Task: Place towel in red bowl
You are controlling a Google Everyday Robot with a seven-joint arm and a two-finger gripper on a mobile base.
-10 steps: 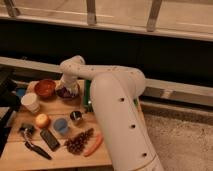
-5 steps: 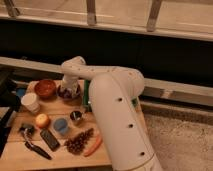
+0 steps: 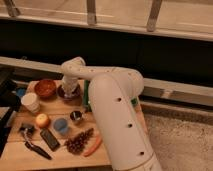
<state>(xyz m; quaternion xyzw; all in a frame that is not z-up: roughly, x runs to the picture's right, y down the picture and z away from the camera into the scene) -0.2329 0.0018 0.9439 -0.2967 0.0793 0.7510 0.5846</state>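
The red bowl [image 3: 45, 88] sits at the back left of the wooden table [image 3: 60, 157]. My gripper [image 3: 70, 89] hangs at the end of the white arm [image 3: 112, 107], just right of the red bowl and directly over a dark bowl [image 3: 68, 94]. A pale bunched thing at the gripper, over the dark bowl, may be the towel [image 3: 70, 90]. I cannot tell whether it is being held. The red bowl looks empty.
On the table are a white cup [image 3: 31, 102], an orange fruit [image 3: 42, 120], a blue cup [image 3: 61, 125], a small metal cup [image 3: 76, 116], a bunch of dark grapes, a carrot [image 3: 93, 146] and black tools [image 3: 49, 139]. A green object [image 3: 86, 96] stands behind the arm.
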